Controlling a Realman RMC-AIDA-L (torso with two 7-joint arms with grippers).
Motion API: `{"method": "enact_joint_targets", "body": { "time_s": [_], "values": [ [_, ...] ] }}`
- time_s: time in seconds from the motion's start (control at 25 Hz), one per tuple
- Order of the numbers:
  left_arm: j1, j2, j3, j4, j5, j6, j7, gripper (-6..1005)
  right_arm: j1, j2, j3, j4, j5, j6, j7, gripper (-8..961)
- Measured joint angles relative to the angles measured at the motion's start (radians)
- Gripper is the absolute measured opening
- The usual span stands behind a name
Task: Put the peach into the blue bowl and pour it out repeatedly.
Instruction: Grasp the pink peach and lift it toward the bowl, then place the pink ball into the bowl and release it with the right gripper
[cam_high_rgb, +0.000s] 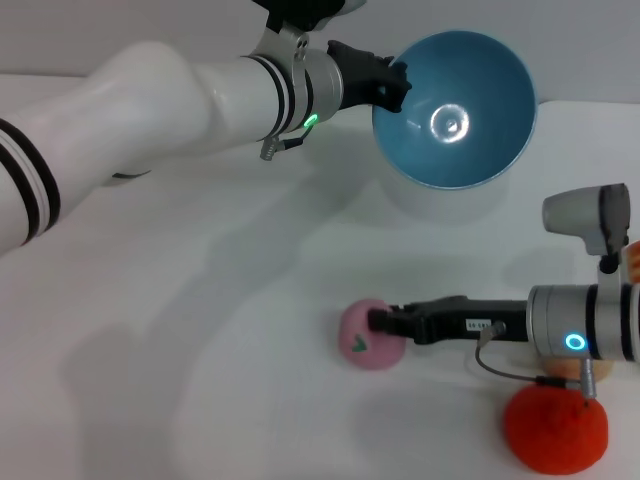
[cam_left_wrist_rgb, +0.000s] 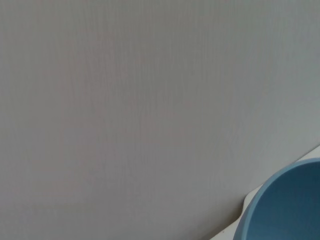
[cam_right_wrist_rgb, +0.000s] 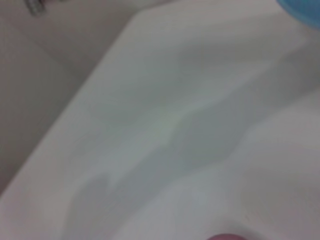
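The table (cam_high_rgb: 200, 330) is white, and the left arm reaches across its far side. The left gripper (cam_high_rgb: 395, 85) is clamped on the near-left rim of the bowl (cam_high_rgb: 455, 110), holding it lifted and tipped so its empty inside faces the head camera. In the left wrist view only a curve of the bowl's rim (cam_left_wrist_rgb: 285, 205) shows against the wall.

The peach (cam_high_rgb: 370, 335) lies on the table in front of the bowl and well below it, nearer the right arm. The right gripper (cam_high_rgb: 383, 322) comes in level from the right and its dark fingers touch the peach's right side — whether they have pinched it I cannot tell. Judging by this, the peach is out and the next step is picking it up. A red-orange fruit (cam_high_rgb: 555, 430) sits near the right wrist.
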Motion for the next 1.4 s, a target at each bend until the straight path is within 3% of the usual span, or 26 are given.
{"method": "enact_joint_targets", "body": {
  "time_s": [0.2,0.32,0.52,0.8,1.16,1.4],
  "values": [
    [0.02,0.002,0.007,-0.001,0.0,-0.01,0.0,-1,-0.035,-0.009,-0.001,-0.036,0.098,-0.098,-0.058,209],
    [0.028,0.009,-0.002,-0.013,0.001,0.019,0.0,-2,-0.074,-0.012,-0.008,-0.145,0.103,-0.21,-0.046,120],
    [0.017,0.012,-0.015,-0.074,0.037,0.074,-0.003,-2,-0.166,-0.013,-0.011,-0.429,0.103,-0.385,0.045,70],
    [0.0,0.007,-0.004,-0.08,0.155,0.161,-0.151,-2,-0.239,-0.014,0.002,-0.709,0.107,-0.434,0.175,47],
    [-0.005,0.003,0.01,-0.029,0.207,0.206,-0.223,-2,-0.234,-0.018,-0.008,-0.643,0.072,-0.245,0.19,52],
    [-0.002,0.002,0.014,-0.03,0.207,0.201,-0.231,-2,-0.234,-0.019,-0.001,-0.621,0.08,-0.212,0.178,55]
  ]
}}
